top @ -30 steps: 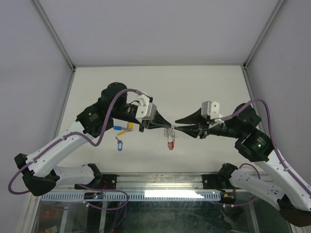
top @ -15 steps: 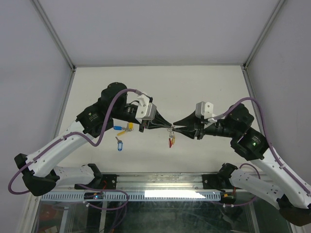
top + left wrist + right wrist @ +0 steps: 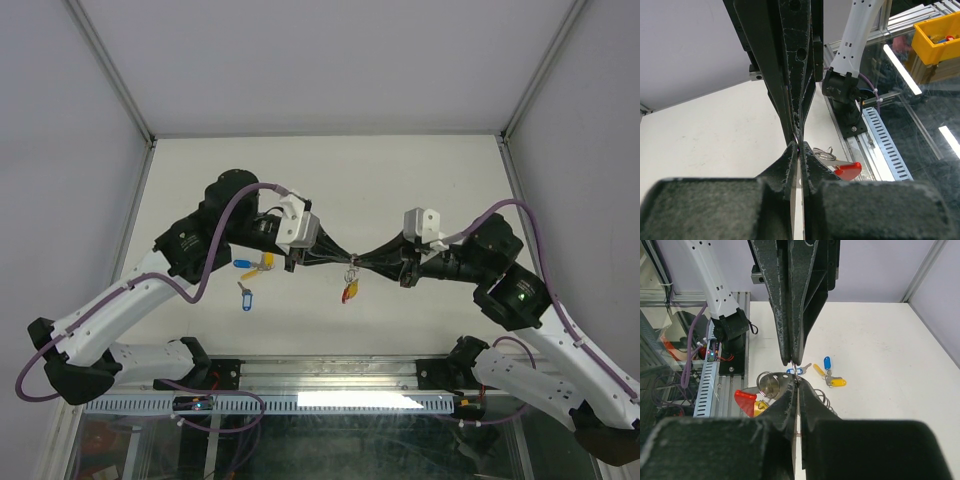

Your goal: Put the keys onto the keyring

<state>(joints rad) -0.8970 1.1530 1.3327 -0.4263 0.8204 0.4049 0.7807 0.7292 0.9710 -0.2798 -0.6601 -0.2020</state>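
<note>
The two arms meet tip to tip at the centre of the overhead view, above the pale counter (image 3: 430, 190). The left tool (image 3: 347, 261) is pinched shut on the keyring (image 3: 348, 288), a red plastic tag on silvery metal rings. It hangs just under the tips, clear of the counter, with a yellow plastic tag (image 3: 760, 408) beside the red one. The right tool (image 3: 360, 263) is closed too, its tips against the left's; whether it grips the rings cannot be told. Left of centre, a small silver blue-tagged key (image 3: 246, 299) lies alone on the counter. Just above it in the frame lies a group of three keys (image 3: 257, 265), one blue-tagged, two yellow-tagged.
</note>
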